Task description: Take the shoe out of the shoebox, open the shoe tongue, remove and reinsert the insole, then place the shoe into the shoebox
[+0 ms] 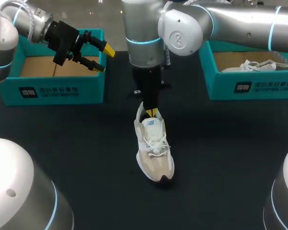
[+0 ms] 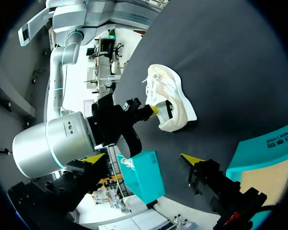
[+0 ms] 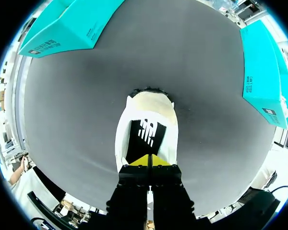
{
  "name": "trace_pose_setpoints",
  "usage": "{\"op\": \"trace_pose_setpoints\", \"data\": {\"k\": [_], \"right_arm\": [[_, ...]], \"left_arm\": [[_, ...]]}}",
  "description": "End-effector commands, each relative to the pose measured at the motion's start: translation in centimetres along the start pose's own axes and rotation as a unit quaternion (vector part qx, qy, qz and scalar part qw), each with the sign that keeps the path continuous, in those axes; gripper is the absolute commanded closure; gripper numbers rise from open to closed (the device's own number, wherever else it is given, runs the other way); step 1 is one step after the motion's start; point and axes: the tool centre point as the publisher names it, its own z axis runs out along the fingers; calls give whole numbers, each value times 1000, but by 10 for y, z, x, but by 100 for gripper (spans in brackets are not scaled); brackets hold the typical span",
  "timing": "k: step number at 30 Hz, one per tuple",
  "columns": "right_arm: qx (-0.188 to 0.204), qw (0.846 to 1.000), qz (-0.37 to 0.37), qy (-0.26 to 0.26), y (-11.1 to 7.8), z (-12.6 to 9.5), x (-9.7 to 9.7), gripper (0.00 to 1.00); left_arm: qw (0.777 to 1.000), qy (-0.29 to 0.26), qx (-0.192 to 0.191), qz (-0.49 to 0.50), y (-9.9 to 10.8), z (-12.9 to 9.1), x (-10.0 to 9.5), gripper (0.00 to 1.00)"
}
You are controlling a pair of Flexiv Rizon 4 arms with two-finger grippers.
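Since the insole has to come out through the shoe's opening, what counts is where the right gripper (image 1: 152,112) stands over the shoe (image 1: 154,151). From overhead it points straight down into the collar at the heel end, with its yellow tips pressed together. The shoe sits sole-down on the table (image 1: 230,158), its long axis running from that heel toward the robot's own bases, toe nearest them. The left gripper (image 1: 104,58) hangs well off to the left of the heel, fingers spread and holding nothing, above the left shoebox (image 1: 53,91), so the right arm is plainly the nearer one. Off to the right of the heel sits the right shoebox (image 1: 249,88) with a second pale shoe (image 1: 257,66) in it. Both boxes carry dark print on the wall facing the toe's way, and I leave it unread.

From the left wrist, the shoe lies well ahead of the spread fingers, and the right gripper's yellow tip dips in at the collar.

From the right wrist, the closed tips sit right at the tongue-side end of the visible dark insole (image 3: 146,136), which lies inside the shoe and bears a white logo. The heel lies straight ahead of the fingers. Whether they pinch the insole's edge I can't make out. I'd judge the pull ought to go up and back along that axis
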Motion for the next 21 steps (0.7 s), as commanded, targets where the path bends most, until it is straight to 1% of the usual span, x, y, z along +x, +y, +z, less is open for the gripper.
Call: {"op": "trace_pose_setpoints", "data": {"k": [1,2,5,21], "right_arm": [[24,1000,1,3,15,4,4,100],[30,1000,0,1,16,5,4,100],[16,1000,5,-13,17,3,6,100],[16,1000,5,-13,17,3,6,100]], "left_arm": [[1000,1,0,0,0,0,0,0],[1000,1,0,0,0,0,0,0],[1000,1,0,0,0,0,0,0],[1000,1,0,0,0,0,0,0]]}}
